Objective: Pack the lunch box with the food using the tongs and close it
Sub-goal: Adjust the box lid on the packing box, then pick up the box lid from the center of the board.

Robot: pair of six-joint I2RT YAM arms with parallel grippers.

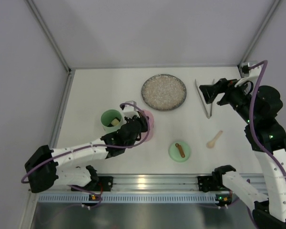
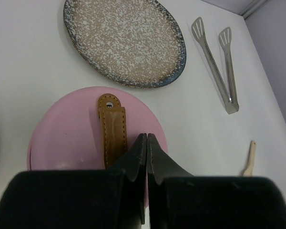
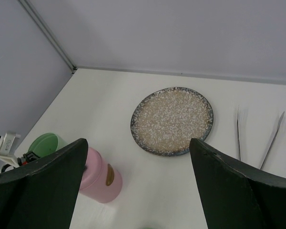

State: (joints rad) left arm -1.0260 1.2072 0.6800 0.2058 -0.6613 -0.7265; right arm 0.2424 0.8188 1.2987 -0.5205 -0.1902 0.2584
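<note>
The silver tongs [image 1: 203, 98] lie on the table right of the speckled plate, also seen in the left wrist view [image 2: 219, 67] and the right wrist view [image 3: 260, 143]. My right gripper [image 1: 207, 93] hovers over them, open and holding nothing [image 3: 138, 143]. The pink lunch box [image 1: 148, 125] stands left of centre, its lid [image 2: 71, 138] bearing a brown strap [image 2: 113, 129]. My left gripper [image 2: 147, 136] is shut just above that lid, right of the strap, with nothing between the fingers. A green cup [image 1: 111, 120] beside the box holds a pale food piece [image 1: 115, 122].
A speckled grey plate [image 1: 164, 91] sits at the back centre with nothing on it. A green lid with a brown strap [image 1: 179, 151] lies near the front edge. A small wooden spoon [image 1: 214, 139] lies to its right. Grey walls close the back and sides.
</note>
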